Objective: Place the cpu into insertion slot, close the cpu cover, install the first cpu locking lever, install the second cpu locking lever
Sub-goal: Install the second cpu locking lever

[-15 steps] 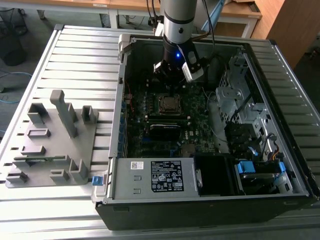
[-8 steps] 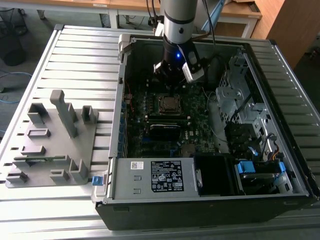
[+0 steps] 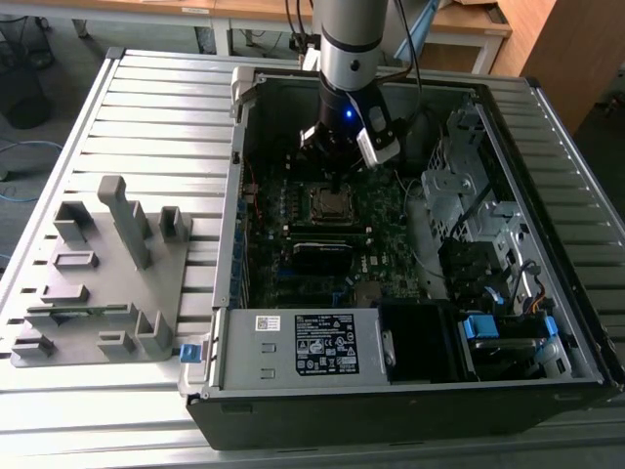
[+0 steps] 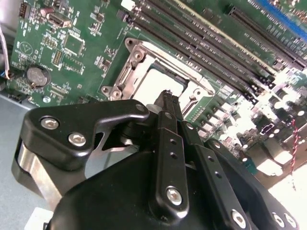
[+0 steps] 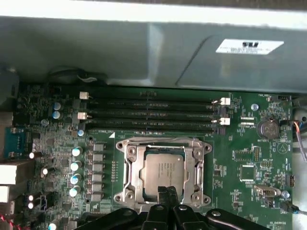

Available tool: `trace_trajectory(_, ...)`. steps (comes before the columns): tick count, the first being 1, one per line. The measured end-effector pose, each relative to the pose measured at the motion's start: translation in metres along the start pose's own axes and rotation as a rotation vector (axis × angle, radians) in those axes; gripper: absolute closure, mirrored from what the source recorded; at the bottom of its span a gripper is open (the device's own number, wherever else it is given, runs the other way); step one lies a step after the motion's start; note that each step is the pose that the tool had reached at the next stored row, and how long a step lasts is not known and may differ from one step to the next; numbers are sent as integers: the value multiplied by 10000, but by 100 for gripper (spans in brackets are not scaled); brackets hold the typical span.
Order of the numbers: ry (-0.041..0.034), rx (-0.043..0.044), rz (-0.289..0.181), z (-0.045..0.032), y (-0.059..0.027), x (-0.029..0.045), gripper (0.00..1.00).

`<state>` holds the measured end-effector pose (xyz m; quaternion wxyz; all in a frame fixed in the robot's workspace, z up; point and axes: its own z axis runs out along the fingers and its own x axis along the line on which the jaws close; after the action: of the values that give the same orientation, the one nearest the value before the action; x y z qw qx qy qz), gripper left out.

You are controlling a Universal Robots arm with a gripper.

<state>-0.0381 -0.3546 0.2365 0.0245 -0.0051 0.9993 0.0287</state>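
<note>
Exterior view: claw [image 3: 337,178] hanging over the slot [image 3: 330,203] at centre frame, inside the open case [image 3: 547,117].

Second wrist view: fingers [image 4: 168,103] pressed narrow, gripping nothing, tips just above the cpu [image 4: 160,81].

First wrist view: cpu [image 5: 164,171] sitting in the slot, cover [image 5: 129,170] framing it. Judgement: pressing gently and straight down suits the lever step.

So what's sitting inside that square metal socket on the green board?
The cpu lies flat inside the insertion slot, its silver top framed by the cpu cover. The gripper hides its near edge, and the contacts beneath cannot be seen.
</note>
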Motion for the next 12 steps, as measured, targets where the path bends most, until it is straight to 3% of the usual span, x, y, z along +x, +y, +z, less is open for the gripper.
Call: trace_trajectory(12,0,-18,1,-25,-31,-1,89)
